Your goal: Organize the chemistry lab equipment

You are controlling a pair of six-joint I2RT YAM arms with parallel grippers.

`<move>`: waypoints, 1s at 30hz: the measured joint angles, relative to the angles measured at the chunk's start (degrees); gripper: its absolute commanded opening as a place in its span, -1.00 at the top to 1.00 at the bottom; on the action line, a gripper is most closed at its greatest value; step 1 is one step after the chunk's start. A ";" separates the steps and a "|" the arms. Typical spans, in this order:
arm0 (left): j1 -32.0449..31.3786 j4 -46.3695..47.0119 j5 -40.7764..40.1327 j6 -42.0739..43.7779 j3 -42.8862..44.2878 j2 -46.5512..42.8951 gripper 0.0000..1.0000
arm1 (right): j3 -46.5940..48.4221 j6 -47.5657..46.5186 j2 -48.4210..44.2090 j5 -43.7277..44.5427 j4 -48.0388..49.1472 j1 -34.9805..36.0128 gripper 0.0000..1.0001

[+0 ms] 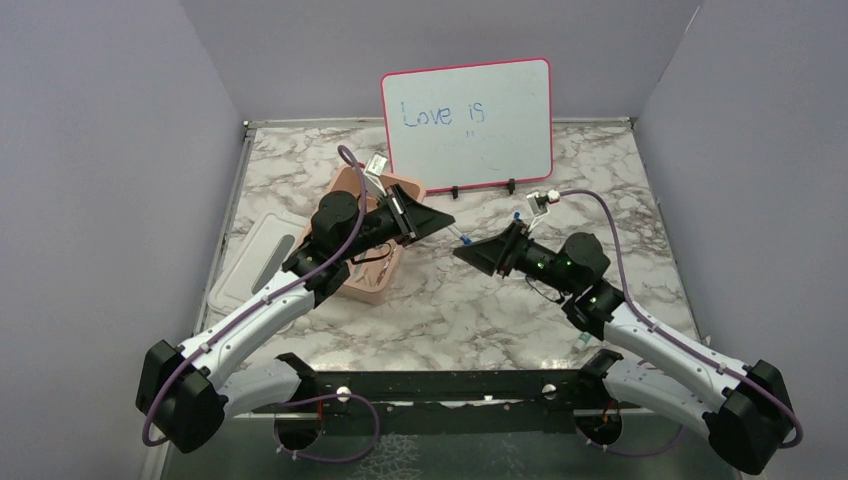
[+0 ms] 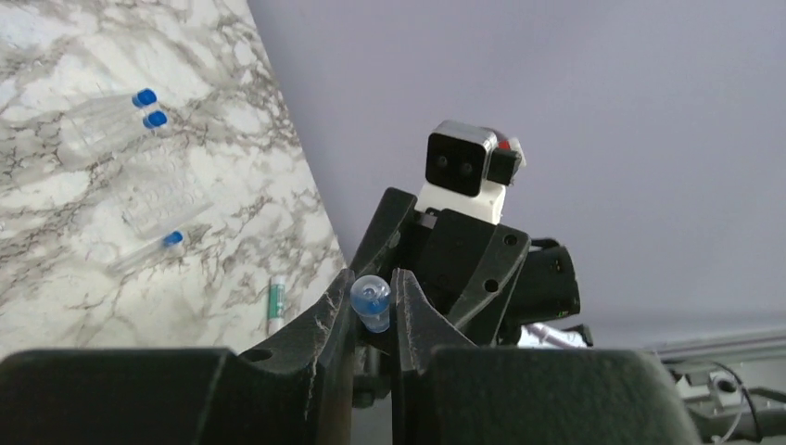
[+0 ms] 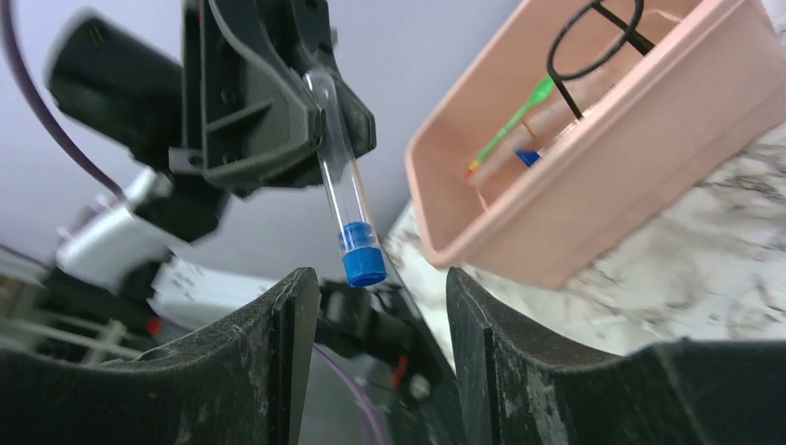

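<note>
My left gripper (image 1: 440, 220) is shut on a clear tube with a blue cap (image 1: 462, 238) and holds it in the air to the right of the pink tub (image 1: 368, 292). In the left wrist view the tube's clear round end (image 2: 372, 301) sits pinched between the fingers. In the right wrist view the tube (image 3: 339, 176) hangs cap down, its blue cap (image 3: 363, 263) at the mouth of my open right gripper (image 3: 375, 306), touching neither finger. The tub (image 3: 593, 176) holds the black wire ring stand (image 3: 593, 37), a green-handled tool (image 3: 512, 128) and a blue-capped tube (image 3: 528, 158).
Three more blue-capped tubes (image 2: 139, 100) (image 2: 154, 120) (image 2: 158, 246) and a small white and green stick (image 2: 276, 304) lie on the marble table (image 1: 450, 310). The pink-framed whiteboard (image 1: 468, 120) stands at the back. The white lid (image 1: 255, 255) lies left of the tub.
</note>
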 measured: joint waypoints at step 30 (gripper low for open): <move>0.13 3.76 -13.18 -8.28 1.22 -1.38 -0.57 | 9.35 19.04 10.25 11.54 9.88 -0.15 0.84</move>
